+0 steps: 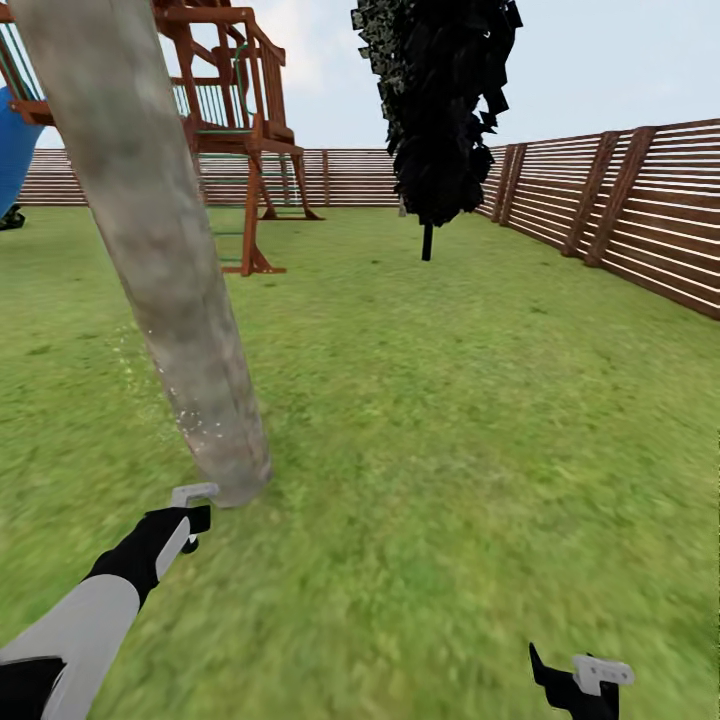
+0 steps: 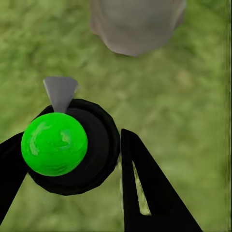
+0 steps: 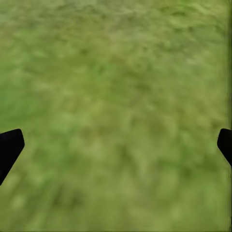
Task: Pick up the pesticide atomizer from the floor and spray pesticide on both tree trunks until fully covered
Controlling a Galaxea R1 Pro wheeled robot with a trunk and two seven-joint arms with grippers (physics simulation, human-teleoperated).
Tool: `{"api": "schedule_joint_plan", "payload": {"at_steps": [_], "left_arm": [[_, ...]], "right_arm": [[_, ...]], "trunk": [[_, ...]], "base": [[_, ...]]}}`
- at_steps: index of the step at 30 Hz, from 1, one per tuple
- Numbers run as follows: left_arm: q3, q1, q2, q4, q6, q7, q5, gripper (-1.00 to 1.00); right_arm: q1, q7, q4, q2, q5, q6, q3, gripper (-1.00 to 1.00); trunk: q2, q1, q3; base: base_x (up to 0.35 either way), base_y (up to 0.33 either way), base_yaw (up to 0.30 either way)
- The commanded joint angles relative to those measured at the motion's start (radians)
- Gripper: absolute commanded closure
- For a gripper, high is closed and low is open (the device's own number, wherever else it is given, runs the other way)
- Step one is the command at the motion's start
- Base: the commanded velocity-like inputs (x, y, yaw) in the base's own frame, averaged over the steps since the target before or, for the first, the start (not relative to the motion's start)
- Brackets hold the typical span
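A thick, leaning tree trunk (image 1: 160, 250), mottled grey-brown, rises from the lawn at the left of the head view; its base (image 2: 137, 24) also appears in the left wrist view. My left gripper (image 1: 190, 520) is shut on the pesticide atomizer (image 2: 55, 143), a black body with a bright green round top. Its grey nozzle (image 1: 193, 493) points at the foot of the trunk from close by. Pale specks dot the lower trunk (image 1: 195, 420). My right gripper (image 1: 575, 685) hangs open over bare grass at the lower right, with nothing between its fingers (image 3: 9, 147).
A reddish wooden play tower (image 1: 235, 120) with a blue slide (image 1: 12, 140) stands behind the trunk. A dark-foliaged tree on a thin stem (image 1: 440, 100) stands further back. A slatted fence (image 1: 620, 200) runs along the right and the back. Lawn (image 1: 450, 420) spreads to the right.
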Motion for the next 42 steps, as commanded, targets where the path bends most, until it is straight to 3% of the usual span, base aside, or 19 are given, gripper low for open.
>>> {"api": "schedule_joint_plan", "payload": {"at_steps": [1,12,16,31,33,36,39,42], "left_arm": [[0.000,0.000,0.000,0.000,0.000,0.000,0.000,1.00],[0.000,0.002,0.000,0.000,0.003,-0.001,-0.001,1.00],[0.000,0.002,0.006,0.000,0.057,-0.002,-0.003,1.00],[0.000,0.003,-0.001,0.000,0.050,-0.003,0.000,1.00],[0.000,0.003,-0.015,-0.013,0.037,0.005,-0.001,1.00],[-0.004,0.002,-0.009,-0.031,0.035,0.001,-0.004,1.00],[-0.013,0.004,-0.008,-0.108,0.045,-0.007,-0.012,1.00],[-0.015,-0.009,-0.024,-0.179,0.079,-0.011,-0.010,1.00]], "right_arm": [[0.000,0.000,0.000,0.000,0.000,0.000,0.000,-1.00],[0.000,0.000,0.000,0.001,0.000,0.000,0.000,-1.00],[0.000,0.000,0.000,0.001,0.000,0.000,0.000,-1.00],[0.000,0.000,0.001,0.002,0.000,0.000,0.000,-1.00],[0.000,-0.001,0.001,0.001,0.000,0.000,0.000,-1.00],[0.000,-0.002,0.001,0.001,0.000,0.000,-0.001,-1.00],[0.000,-0.002,0.002,0.000,-0.001,0.000,-0.001,-1.00],[0.000,-0.002,0.002,0.000,-0.002,0.000,-0.001,-1.00]], "trunk": [[0.000,0.000,0.000],[0.000,0.000,0.000],[0.000,0.000,0.000],[0.000,0.000,0.000],[0.000,0.000,0.000],[0.000,0.000,0.000],[0.000,0.000,0.000],[0.000,0.000,0.000]], "base": [[0.156,-0.268,0.000],[0.156,-0.268,0.193],[0.155,-0.268,0.276],[0.139,-0.263,0.154],[0.002,-0.313,0.277],[0.000,-0.315,0.245],[0.000,-0.084,0.044],[0.000,-0.004,0.002]]}}
